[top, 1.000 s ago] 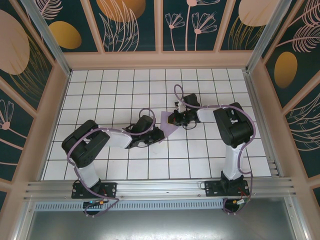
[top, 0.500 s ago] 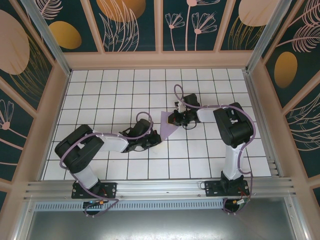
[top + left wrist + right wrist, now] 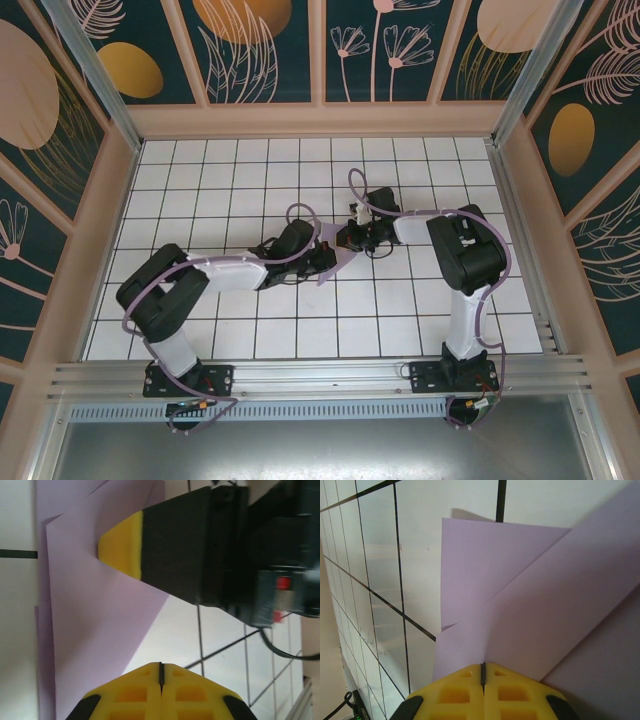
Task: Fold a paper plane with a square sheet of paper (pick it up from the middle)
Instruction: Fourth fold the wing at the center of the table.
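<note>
From above, the left arm [image 3: 215, 272] lies low over the white tiled tabletop [image 3: 200, 190], its elbow out toward the left side and its forearm stretched rightward to the middle of the grid; the right arm [image 3: 462, 250] rises from its base, bends at a high elbow and reaches leftward to meet it, so the two wrists almost face each other across the sheet of paper [image 3: 340, 262]. That lilac sheet lies flat on the tiles between them, already folded into overlapping layers with slanted creases and a pointed corner. The left end effector [image 3: 161, 672] has its yellow fingertips pressed together, only a thin dark seam between them, right at the near edge of the paper; whether they touch it cannot be told. The right end effector [image 3: 482, 672] is likewise pressed together, its yellow tip set down on the upper layer of the fold, and no paper is seen between its fingers. From overhead both wrists cover much of the sheet, so its full outline is hidden, and in each wrist view the paper runs off the frame
</note>
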You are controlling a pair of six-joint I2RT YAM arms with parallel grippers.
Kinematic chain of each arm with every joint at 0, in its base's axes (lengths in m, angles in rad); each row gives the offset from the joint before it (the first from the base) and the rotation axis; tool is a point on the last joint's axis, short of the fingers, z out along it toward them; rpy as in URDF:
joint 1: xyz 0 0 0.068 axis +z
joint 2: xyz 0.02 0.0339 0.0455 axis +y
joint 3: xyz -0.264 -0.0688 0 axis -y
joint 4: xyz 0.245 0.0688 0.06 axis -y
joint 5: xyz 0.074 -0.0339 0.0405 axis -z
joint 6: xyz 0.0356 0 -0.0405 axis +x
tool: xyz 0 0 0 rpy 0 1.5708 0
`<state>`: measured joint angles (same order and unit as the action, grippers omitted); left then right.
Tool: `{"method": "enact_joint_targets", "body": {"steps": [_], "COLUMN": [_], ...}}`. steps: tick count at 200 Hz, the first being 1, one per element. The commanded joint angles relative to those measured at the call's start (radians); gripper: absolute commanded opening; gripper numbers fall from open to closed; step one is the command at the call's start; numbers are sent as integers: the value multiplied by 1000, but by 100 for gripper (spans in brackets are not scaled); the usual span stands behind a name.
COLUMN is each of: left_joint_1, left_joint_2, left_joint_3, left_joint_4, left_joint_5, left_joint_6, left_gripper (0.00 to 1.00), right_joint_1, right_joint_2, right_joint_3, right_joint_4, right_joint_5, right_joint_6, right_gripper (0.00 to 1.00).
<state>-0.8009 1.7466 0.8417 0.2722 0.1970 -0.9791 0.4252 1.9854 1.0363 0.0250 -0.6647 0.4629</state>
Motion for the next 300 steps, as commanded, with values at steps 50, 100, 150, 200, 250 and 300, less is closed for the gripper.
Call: {"method": "enact_joint_targets", "body": {"steps": [50,100,150,200,250,300], "left_joint_1": [-5,-18,-36,-37,-38,-38], "left_joint_2": [92,58,-21,-147,-199,-62], "left_joint_3": [-52,-168,-261,-252,-196,-94], "left_joint_4": [-13,-20,-1,-73,40,-3], "left_joint_5": [34,82,118,43,-69,-104], "left_joint_6": [13,-19,-25,65,61,45], "left_gripper": [0,0,0,0,0,0], "right_joint_1": [-1,-2,-2,-2,-1,-1], "right_joint_2": [124,129,130,129,131,128], "right_joint_3": [-45,-45,-44,-48,-45,-38], "right_joint_4": [-127,-129,-131,-134,-132,-130], "right_joint_5": [177,183,191,192,191,181], "right_joint_6": [-10,-6,-3,0,3,2], "right_gripper": [5,5,5,4,4,5]}}
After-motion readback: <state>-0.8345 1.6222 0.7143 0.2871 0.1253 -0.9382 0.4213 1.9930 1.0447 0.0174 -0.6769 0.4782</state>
